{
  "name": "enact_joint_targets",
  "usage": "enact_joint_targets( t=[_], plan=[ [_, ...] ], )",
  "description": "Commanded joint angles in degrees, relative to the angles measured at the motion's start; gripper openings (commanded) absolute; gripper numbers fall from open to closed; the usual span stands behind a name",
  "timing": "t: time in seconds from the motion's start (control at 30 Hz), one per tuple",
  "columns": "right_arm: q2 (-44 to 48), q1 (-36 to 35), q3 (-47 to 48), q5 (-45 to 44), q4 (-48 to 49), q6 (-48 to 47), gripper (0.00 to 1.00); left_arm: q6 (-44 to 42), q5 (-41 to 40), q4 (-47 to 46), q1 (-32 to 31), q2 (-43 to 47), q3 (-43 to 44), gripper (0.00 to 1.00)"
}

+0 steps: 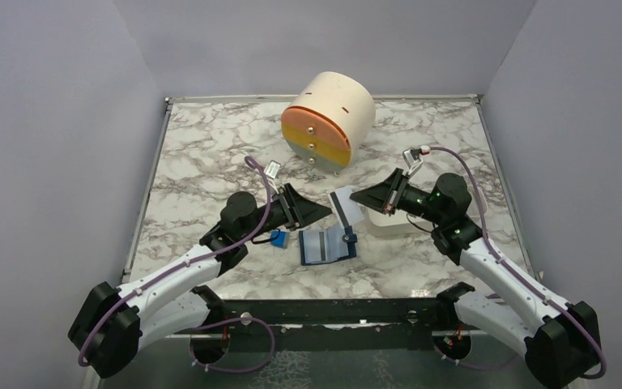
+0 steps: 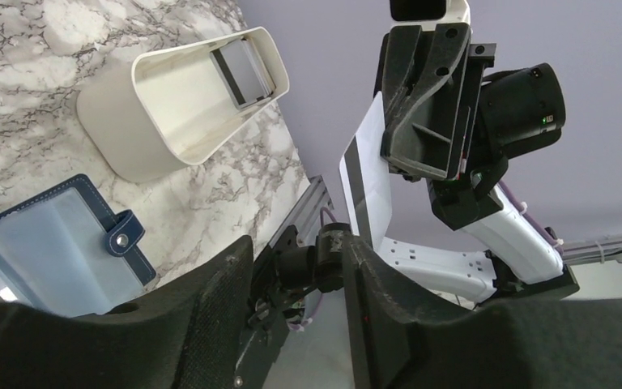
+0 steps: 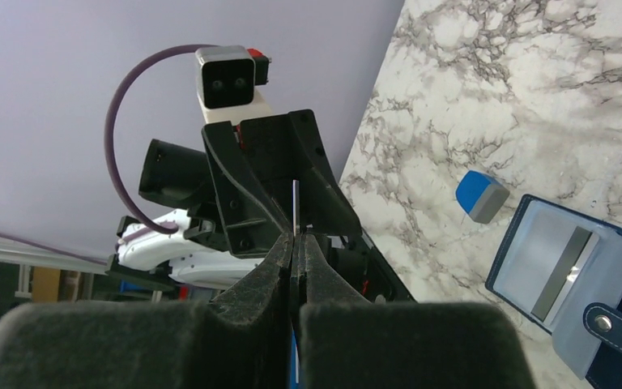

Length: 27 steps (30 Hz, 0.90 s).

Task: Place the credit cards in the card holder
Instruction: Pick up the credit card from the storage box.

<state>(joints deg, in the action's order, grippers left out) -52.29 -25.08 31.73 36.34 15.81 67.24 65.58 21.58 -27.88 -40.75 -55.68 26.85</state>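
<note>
Small blue block (image 1: 276, 239) is sitting at the left. Left jaws are hanging partway open, gripping nothing, pointing toward 3 o'clock at the credit card (image 1: 346, 207). Card holder (image 1: 328, 245) is lying open on the surface (image 1: 210, 154), at the card's 6 o'clock. Right jaws are pinching that card tight, holding it up off the surface.

Navy bifold card holder (image 1: 328, 245) lies open and flat, pale blue-grey inside up, snap tab on right, near middle of table's near edge. First credit card (image 3: 564, 271) sits in its pocket, dark stripe showing. Second credit card (image 2: 367, 182), white with dark stripe, pinched in my right gripper (image 3: 295, 247), tilted, off table above holder's far edge.
</note>
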Motion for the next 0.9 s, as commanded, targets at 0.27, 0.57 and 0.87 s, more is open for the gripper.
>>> enact_joint_targets(
  t=[0.27, 0.57, 0.87],
  plan=[
    [-2.4, -3.21, -0.47, -2.37, 3.1, 0.06, 0.01, 1.66, 0.97, -4.63, -0.29, 1.11, -0.33, 0.42],
    [-3.45, -5.15, -0.82, -2.36, 3.5, -0.28, 0.01, 1.72, 0.59, -5.12, -0.3, 1.13, -1.04, 0.18],
    [-1.03, -5.24, 0.46, -4.8, -6.6, -7.28, 0.18, -0.06, 0.7, -5.34, -0.3, 1.89, -2.8, 0.0]
  ],
)
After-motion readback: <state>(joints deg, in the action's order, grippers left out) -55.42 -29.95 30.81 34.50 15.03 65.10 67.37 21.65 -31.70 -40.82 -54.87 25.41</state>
